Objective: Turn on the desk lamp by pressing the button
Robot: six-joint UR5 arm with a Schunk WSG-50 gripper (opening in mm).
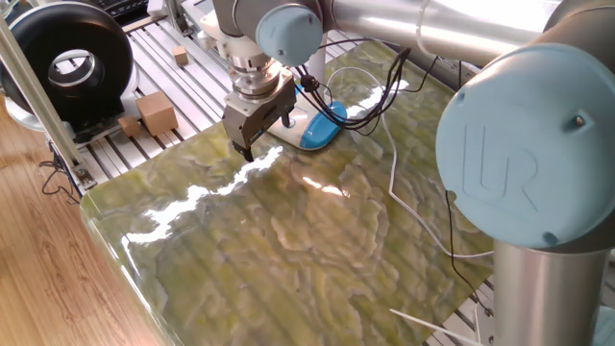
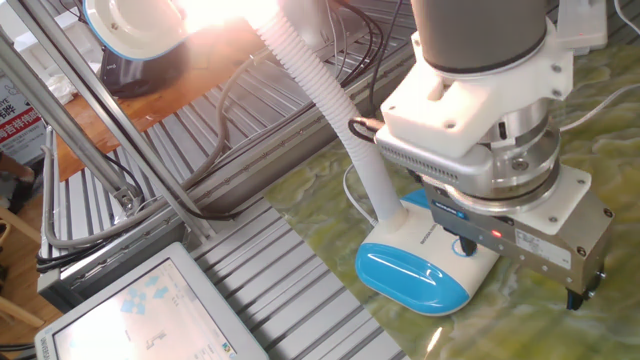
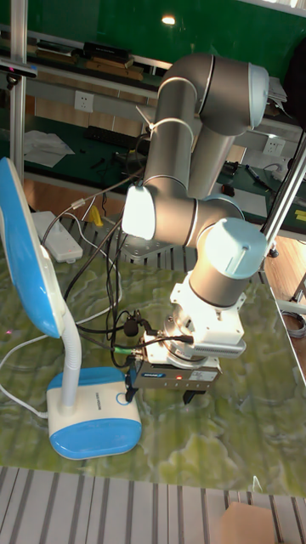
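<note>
- Jaws: they point down at the bench [image 1: 288, 250] and hang just above it. The tips are apart in the tall fixed view, so the jaws are open. Nothing is seen between them.
- Desk lamp [image 2: 415, 280]: the blue-and-white base stands on the bench just beside the jaws, on the side of the gripper body where the cable plug sits. In the tall fixed view the base [image 3: 93, 421] is close against that plug; contact cannot be confirmed.
- Button: seen in the tall fixed view as a round blue ring on the white part of the base; the gripper body covers the white rear part of the base in the other fixed view.
- Lamp head [image 3: 30, 255]: it glows brightly in the other fixed view, and a bright patch lies on the bench beyond the jaws. Judgement: the lamp is lit and the press is likely complete.
- Long axis: the base oval runs away from the jaws; the stem [image 2: 335, 110] rises beside the wrist.
- Clearance: open bench lies on the side of the jaws away from the lamp. The cord [image 1: 399, 192] and the bench edge bound the lamp side. A lift straight up, then away from the stem, appears safest.
</note>
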